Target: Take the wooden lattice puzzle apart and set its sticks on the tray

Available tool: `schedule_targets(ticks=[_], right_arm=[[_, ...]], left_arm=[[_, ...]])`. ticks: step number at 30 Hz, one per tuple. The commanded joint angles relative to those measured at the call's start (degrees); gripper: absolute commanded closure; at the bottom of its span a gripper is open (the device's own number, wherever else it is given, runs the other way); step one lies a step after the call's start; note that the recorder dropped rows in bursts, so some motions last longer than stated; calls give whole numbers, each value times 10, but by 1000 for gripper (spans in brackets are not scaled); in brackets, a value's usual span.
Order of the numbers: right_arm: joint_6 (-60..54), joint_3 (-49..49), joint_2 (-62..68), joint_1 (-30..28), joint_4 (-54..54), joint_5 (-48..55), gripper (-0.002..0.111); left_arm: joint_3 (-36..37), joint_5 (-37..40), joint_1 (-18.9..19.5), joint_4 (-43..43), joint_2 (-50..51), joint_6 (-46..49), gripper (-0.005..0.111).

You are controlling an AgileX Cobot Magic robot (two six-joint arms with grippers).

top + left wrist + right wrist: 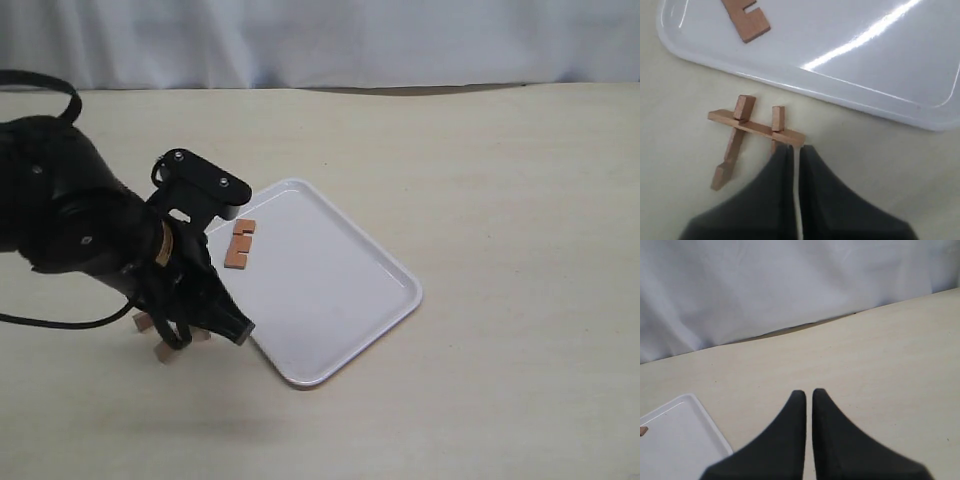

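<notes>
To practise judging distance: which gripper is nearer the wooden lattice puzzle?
Left. The left gripper is above one end of the wooden lattice puzzle; the right gripper is beyond the tray, the puzzle outside its view.

You're at a lab-style test bench: bare pale tabletop [500, 200], plain white curtain [320, 40] hung behind

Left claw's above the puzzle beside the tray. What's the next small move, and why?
Probably open the left claw and ease it down, to grip a stick. It looks closed above the puzzle. The three sticks sit joined on the table, and only one stick lies on the tray.
</notes>
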Motion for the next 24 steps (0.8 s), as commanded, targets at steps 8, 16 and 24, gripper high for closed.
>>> schedule_targets(ticks=[8, 16, 24], right_arm=[[0, 2, -2, 2, -4, 0, 104], [0, 2, -2, 2, -4, 0, 104], [0, 2, -2, 2, -4, 0, 104]], left_arm=[[-33, 104, 0, -173, 34, 336, 102], [-33, 45, 0, -187, 97, 81, 102], [-33, 38, 0, -115, 117, -60, 93]])
